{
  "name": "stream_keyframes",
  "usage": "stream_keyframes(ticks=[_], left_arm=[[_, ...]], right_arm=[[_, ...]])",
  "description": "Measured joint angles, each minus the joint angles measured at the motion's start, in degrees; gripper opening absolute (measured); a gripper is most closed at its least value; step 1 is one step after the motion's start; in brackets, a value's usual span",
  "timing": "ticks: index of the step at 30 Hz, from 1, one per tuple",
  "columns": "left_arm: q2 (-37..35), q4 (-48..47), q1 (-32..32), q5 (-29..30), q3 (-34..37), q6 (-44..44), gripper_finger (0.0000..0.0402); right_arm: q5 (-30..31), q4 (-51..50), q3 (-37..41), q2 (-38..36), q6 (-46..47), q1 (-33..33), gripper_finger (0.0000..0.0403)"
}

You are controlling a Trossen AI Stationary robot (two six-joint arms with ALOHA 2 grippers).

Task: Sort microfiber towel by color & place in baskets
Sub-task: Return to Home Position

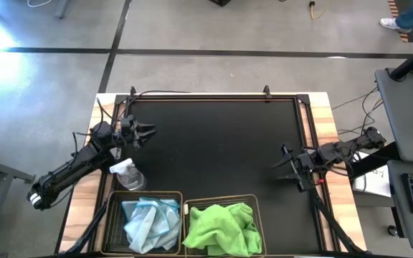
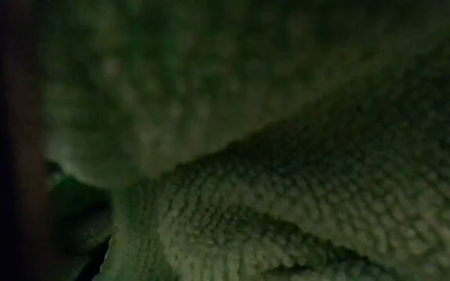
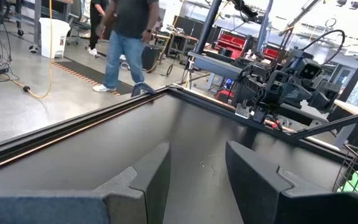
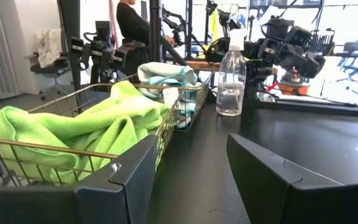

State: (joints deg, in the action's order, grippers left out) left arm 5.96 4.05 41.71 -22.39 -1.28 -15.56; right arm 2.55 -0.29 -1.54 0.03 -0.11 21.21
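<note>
Two gold-coloured wire baskets stand side by side at the table's near edge. The left basket (image 1: 143,222) holds pale blue microfiber towels (image 1: 151,221); the right basket (image 1: 222,228) holds lime green towels (image 1: 221,228). In the right wrist view the green towels (image 4: 86,121) are heaped above the wire rim, the blue ones (image 4: 166,73) behind them. Green towel (image 2: 287,179) fills the low view. My left gripper (image 1: 146,132) stands open at the table's left side. My right gripper (image 1: 284,166) stands open at the right side. Nothing is between either pair of fingers.
A small clear spray bottle (image 1: 129,174) stands upright just beyond the left basket, near my left arm. The black table mat (image 1: 221,150) lies bare between the two grippers. People stand in the room beyond the table.
</note>
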Motion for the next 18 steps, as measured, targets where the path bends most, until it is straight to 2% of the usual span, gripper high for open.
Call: stream_keyframes(ticks=[18], left_arm=[[0.00,0.00,0.00,-0.02,0.00,-0.02,0.0139]], right_arm=[[0.00,-0.03,0.18,0.56,-2.48,0.00,0.0192]])
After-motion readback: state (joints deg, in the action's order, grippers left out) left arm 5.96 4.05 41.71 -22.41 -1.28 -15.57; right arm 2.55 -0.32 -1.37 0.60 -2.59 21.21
